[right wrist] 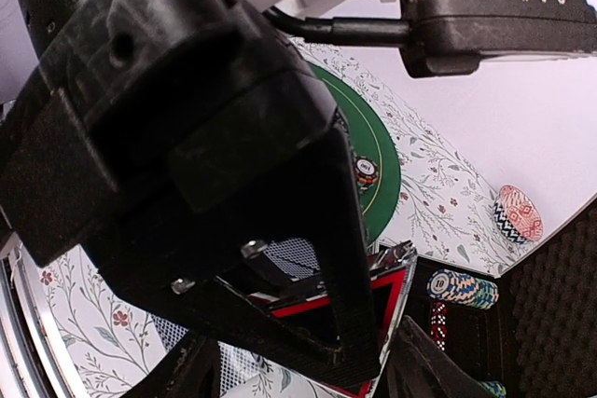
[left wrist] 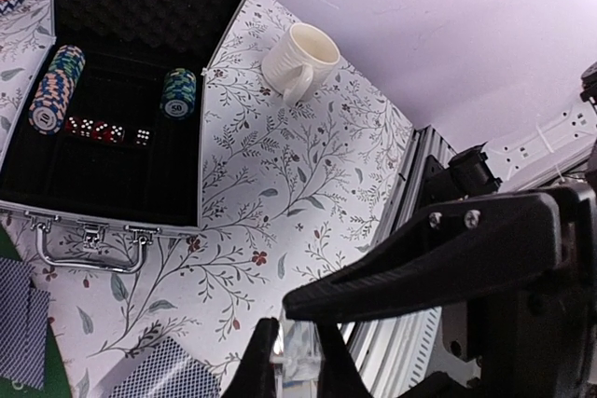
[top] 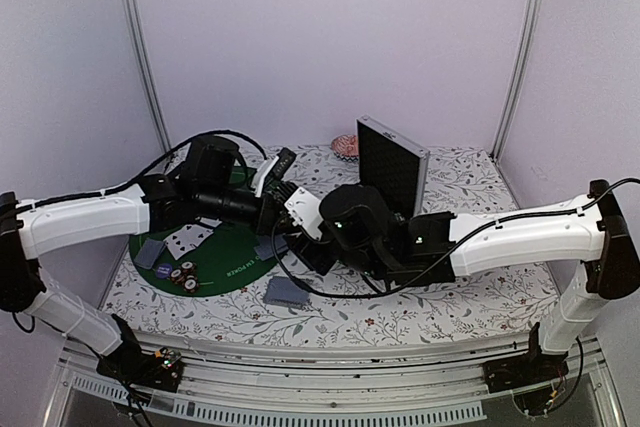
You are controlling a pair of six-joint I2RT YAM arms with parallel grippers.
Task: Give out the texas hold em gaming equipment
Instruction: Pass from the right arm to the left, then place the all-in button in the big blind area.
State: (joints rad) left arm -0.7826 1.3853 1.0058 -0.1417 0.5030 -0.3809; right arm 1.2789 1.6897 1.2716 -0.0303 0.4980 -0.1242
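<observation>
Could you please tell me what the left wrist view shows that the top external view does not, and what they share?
Only left wrist: the cream mug, plus chip stacks and dice inside the case. Only top external: the loose chips on the green mat. Both: that open silver case, the floral tablecloth and face-down cards.

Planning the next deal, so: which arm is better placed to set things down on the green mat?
Left, probably. The green mat lies left of centre, and the left arm extends over it, near the cards and chips. The right arm would have to reach across.
</observation>
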